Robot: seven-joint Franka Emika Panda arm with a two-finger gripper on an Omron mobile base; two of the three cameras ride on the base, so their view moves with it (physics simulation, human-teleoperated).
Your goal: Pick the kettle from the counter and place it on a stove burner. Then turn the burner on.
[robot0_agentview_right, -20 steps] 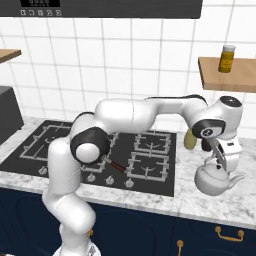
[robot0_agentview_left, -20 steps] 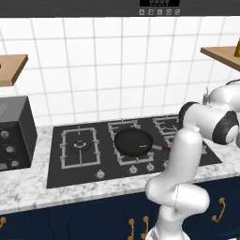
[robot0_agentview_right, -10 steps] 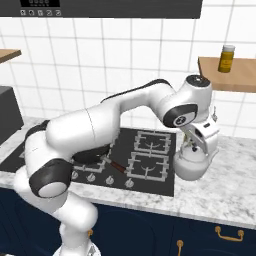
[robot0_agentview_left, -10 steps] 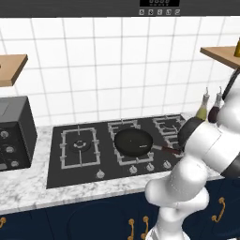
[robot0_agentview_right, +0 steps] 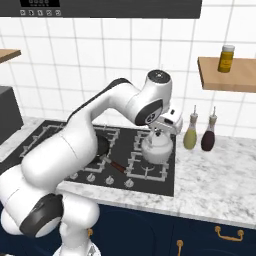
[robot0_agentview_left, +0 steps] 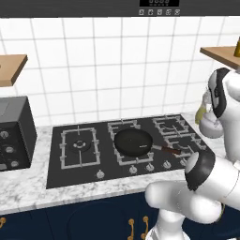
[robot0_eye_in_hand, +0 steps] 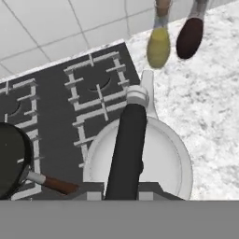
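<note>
- One small squat silvery-grey kettle (robot0_agentview_right: 156,148) with a dark top handle is held above the right-hand grates of the black cooktop (robot0_agentview_right: 150,183), beside the marbled counter (robot0_agentview_right: 215,176).
- One black frying pan (robot0_agentview_left: 133,142) is seen on the centre grate.
- Two bottles, one yellow-green (robot0_agentview_right: 190,135) and one dark (robot0_agentview_right: 208,137), are counted.
- The two-finger gripper (robot0_agentview_right: 160,131) is pointed downward; its jaws are pinched on the handle.

gripper (robot0_agentview_right: 159,134) fingertips hidden behind kettle (robot0_agentview_right: 156,148) handle; frying pan (robot0_eye_in_hand: 14,158) cut off at hand view's edge

glossy white arm (robot0_agentview_right: 85,145), dark joint bands
</note>
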